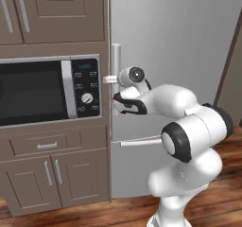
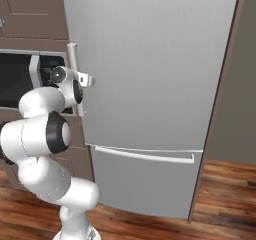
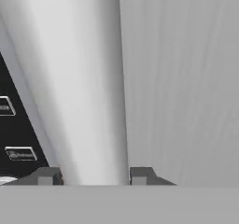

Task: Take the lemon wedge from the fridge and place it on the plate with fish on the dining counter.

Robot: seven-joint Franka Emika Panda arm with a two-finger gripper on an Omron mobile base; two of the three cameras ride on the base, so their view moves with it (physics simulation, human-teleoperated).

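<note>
The tall silver-grey fridge (image 1: pixel 179 56) (image 2: pixel 150 59) stands with its door closed. Its pale vertical bar handle (image 1: pixel 116 56) (image 2: pixel 73 59) (image 3: pixel 79 78) runs down the door's left edge. My gripper (image 1: pixel 111 79) (image 2: pixel 88 79) (image 3: pixel 93 175) is shut on this handle at mid-height, and the fingertips (image 3: pixel 46 175) sit against each side of the bar. The lemon wedge is hidden behind the closed door. The plate with fish and the dining counter are out of view.
A black-fronted microwave (image 1: pixel 42 91) (image 2: pixel 20 79) sits in brown cabinets just left of the handle, with drawers and cabinet doors (image 1: pixel 47 174) below. The fridge's bottom drawer has a horizontal handle (image 1: pixel 139 141) (image 2: pixel 145 156). A brown wall panel (image 2: pixel 232 84) flanks the fridge's right.
</note>
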